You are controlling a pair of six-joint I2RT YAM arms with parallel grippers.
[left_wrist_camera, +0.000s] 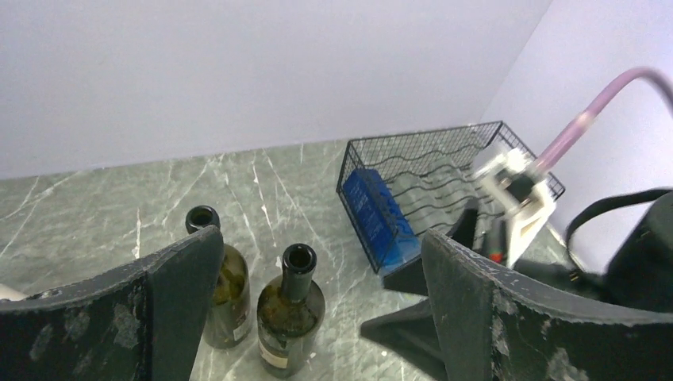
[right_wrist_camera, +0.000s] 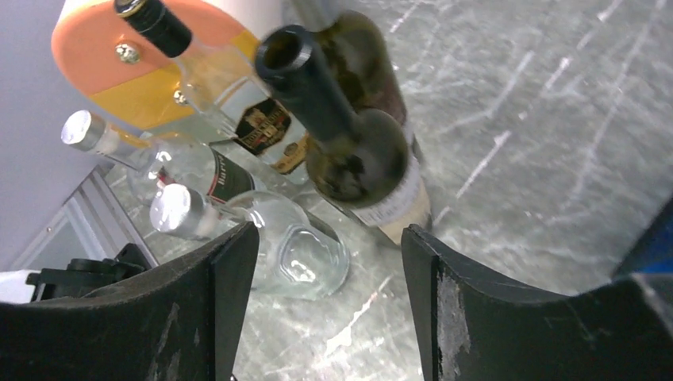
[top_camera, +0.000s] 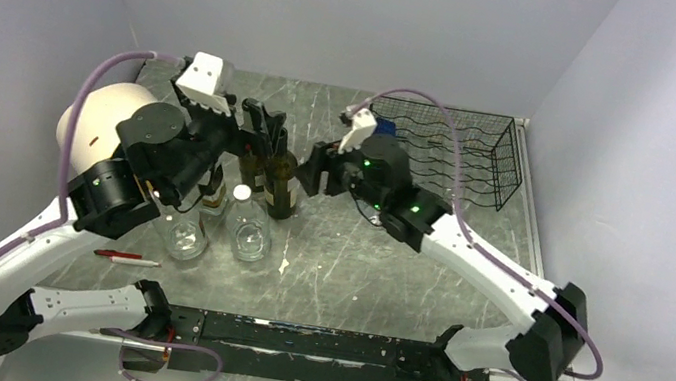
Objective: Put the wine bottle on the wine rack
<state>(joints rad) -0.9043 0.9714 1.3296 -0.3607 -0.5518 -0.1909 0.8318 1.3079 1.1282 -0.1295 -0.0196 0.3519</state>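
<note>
Our step is the reach: the right gripper (right_wrist_camera: 329, 238), open and empty, faces the upright wine bottle (right_wrist_camera: 361, 155), near the wine rack (top_camera: 461, 153), with the left gripper (left_wrist_camera: 321, 234) wide open and empty; next we clasp its body.

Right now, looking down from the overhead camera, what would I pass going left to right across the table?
Cream round object → clear bottle → white-capped clear bottle → dark wine bottle → right claw → wine rack.
</note>
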